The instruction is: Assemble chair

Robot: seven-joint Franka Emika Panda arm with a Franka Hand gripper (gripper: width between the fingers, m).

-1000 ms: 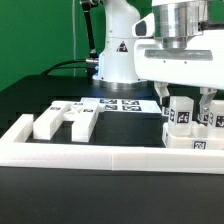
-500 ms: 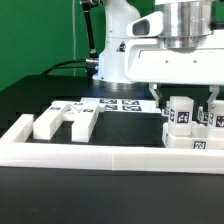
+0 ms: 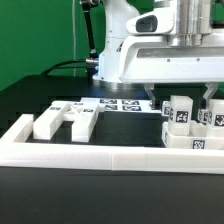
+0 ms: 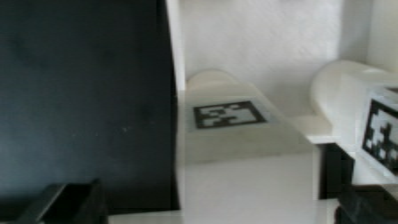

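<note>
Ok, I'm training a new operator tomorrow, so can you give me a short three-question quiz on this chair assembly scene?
1. True or false: the gripper has its jaws closed together.
2. Where does the marker board lie? A) flat on the black table B) on top of the border wall C) between the jaws
3. What is printed on the chair part seen close up in the wrist view?
Key: 1 false, it hangs open above the tagged parts on the exterior view's right; 2 A; 3 a black-and-white square tag.

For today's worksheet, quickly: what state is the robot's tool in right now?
Tool: open, holding nothing.
</note>
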